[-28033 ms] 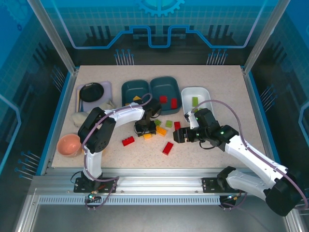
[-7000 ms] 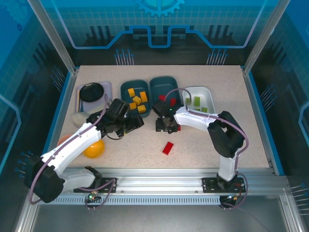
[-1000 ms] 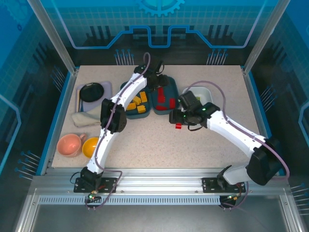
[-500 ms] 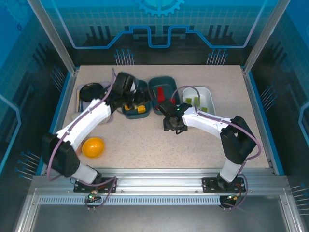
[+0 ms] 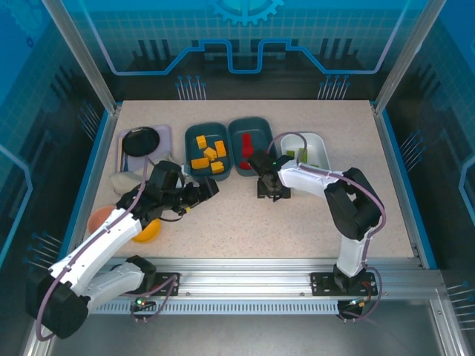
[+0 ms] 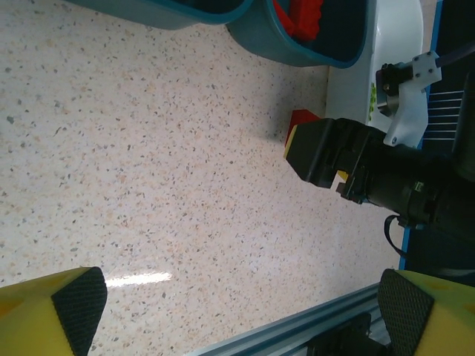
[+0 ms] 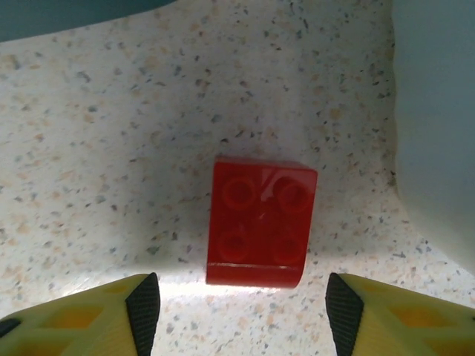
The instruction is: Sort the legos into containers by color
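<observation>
- Almost all the legos are sorted. The yellow bricks [image 5: 208, 153] lie in the left teal bin [image 5: 190, 136]. The red bricks [image 5: 247, 143] lie in the middle teal bin [image 5: 257, 122]. The green bricks [image 5: 303, 154] lie in the white bin [image 5: 317, 141].
- You can see one last red brick [image 7: 261, 221] on the table [image 5: 223, 230], just in front of the bins. It has to go in with the other reds.
- Your right gripper [image 7: 243, 300] hangs right over that brick. Its two fingers stand on each side of it, apart from it, so it grips nothing yet.
- Your left gripper [image 6: 241, 297] is spread wide and holds nothing. It hangs high over the bare table near the yellow bin.
- Half a minute ago many bricks lay loose on the table; now only this one does.
- A second ago your left arm reached out over the bins; now it is pulled back.
</observation>
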{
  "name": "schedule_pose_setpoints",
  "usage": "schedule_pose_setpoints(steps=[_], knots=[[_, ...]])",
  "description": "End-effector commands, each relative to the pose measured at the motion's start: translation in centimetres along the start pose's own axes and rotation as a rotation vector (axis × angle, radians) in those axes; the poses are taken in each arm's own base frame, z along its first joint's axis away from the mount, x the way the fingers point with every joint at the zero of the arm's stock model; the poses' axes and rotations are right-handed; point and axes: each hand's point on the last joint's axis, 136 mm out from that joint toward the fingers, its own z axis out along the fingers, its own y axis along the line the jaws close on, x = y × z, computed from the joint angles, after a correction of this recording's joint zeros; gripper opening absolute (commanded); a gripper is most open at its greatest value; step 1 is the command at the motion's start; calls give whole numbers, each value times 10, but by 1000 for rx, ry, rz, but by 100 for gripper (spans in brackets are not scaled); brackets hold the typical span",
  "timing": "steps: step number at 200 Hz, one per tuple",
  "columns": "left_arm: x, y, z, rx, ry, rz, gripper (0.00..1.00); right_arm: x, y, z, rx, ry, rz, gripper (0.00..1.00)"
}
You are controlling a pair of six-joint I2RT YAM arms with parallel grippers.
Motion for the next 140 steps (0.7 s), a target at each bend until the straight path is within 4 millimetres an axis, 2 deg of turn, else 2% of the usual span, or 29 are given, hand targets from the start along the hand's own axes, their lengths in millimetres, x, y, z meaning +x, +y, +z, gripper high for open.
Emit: schedule_pose_setpoints(steps=[1, 74, 99, 118, 140], knots=[[3, -1, 0, 22, 2, -19, 98, -7, -2, 8, -7, -4, -3, 61], [1, -4, 1, 24, 2, -15, 98, -8, 1, 28, -18, 24, -6, 44], [1, -5, 1, 27, 3, -9, 98, -9, 5, 28, -25, 25, -9, 35], [2, -7, 1, 29, 5, -2, 97, -10, 7, 18, -22, 0, -33, 28], [-2, -16, -2, 40, -6, 8, 97, -15, 15, -19, -42, -90, -86, 26]])
